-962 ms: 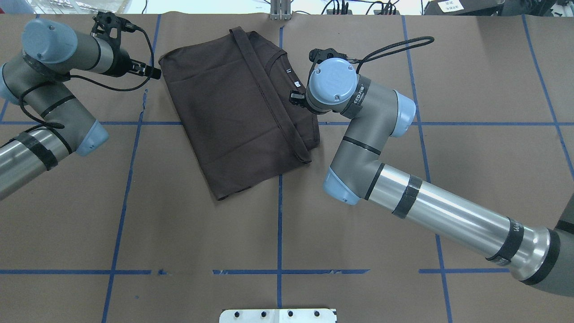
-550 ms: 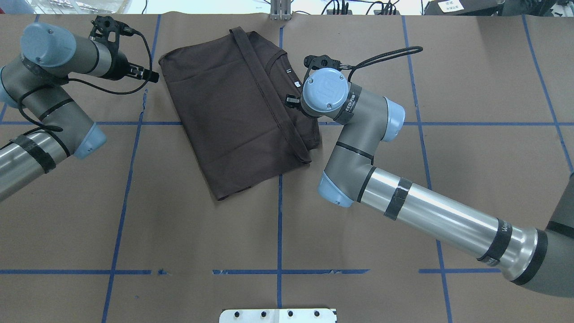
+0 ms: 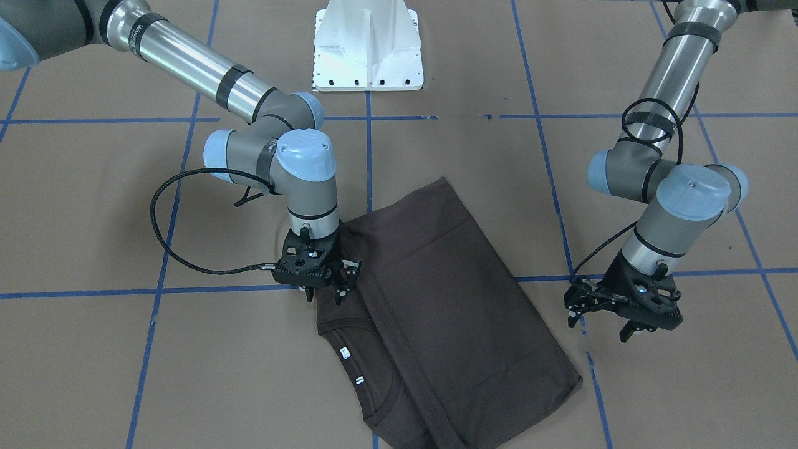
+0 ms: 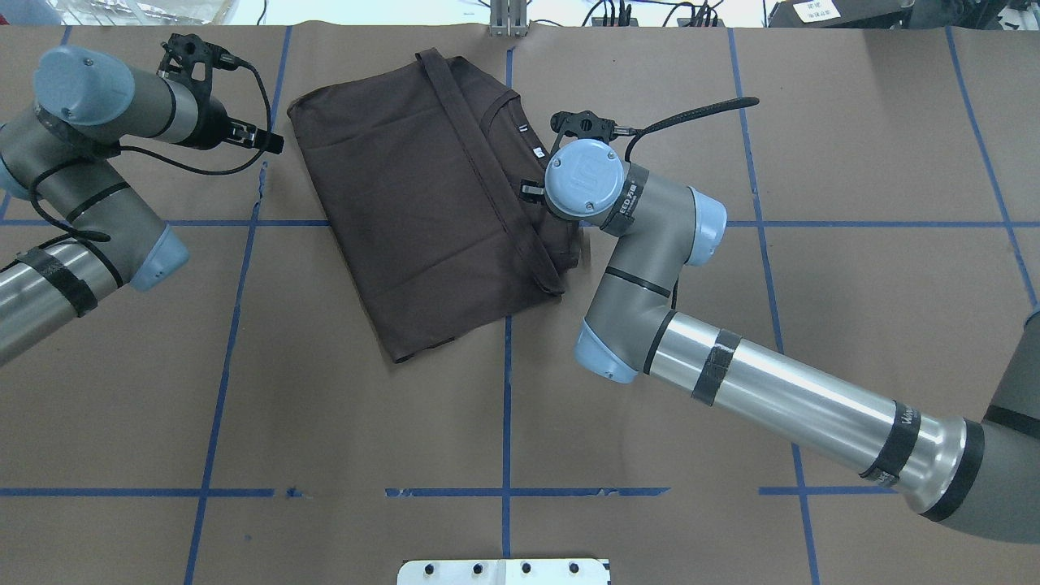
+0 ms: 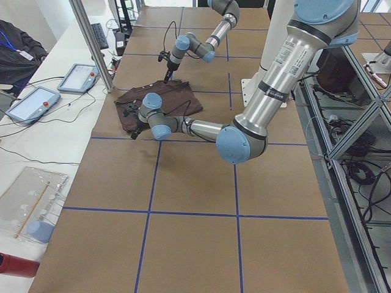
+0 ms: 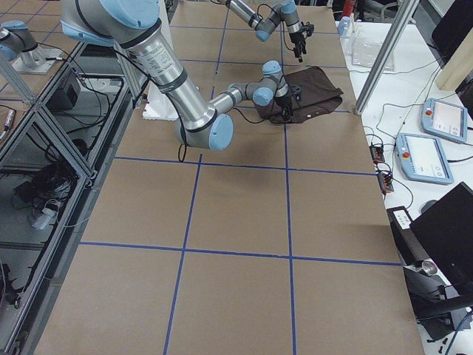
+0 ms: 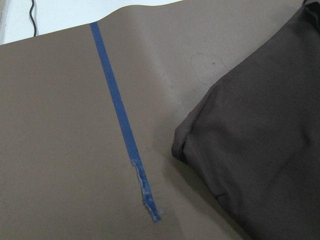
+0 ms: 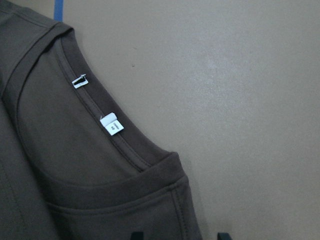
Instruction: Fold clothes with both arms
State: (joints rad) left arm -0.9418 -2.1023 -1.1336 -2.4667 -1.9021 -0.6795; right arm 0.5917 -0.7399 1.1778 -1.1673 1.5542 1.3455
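Note:
The clothes are one dark brown T-shirt (image 4: 422,203), lying folded and flat at the table's far middle. Its ribbed collar (image 8: 120,142) and white neck tags (image 8: 110,125) face my right side. My right gripper (image 3: 324,298) hangs open just over the shirt's (image 3: 449,312) shoulder edge beside the collar. In the right wrist view, its fingertips (image 8: 137,235) straddle that edge. My left gripper (image 3: 598,327) is open and empty. It hovers over bare paper a short way off the shirt's far-left corner (image 7: 182,142) and does not touch it.
Brown paper with blue tape lines (image 4: 505,406) covers the table. One tape strip ends torn (image 7: 145,190) near the left gripper. A white pedestal base (image 3: 368,43) stands at the robot's side. Tablets (image 5: 79,76) and a metal post (image 5: 91,43) are beyond the far edge.
My right arm has lowered a little, bringing its gripper closer to the shirt's shoulder edge. My left gripper has drifted slightly left, away from the shirt.

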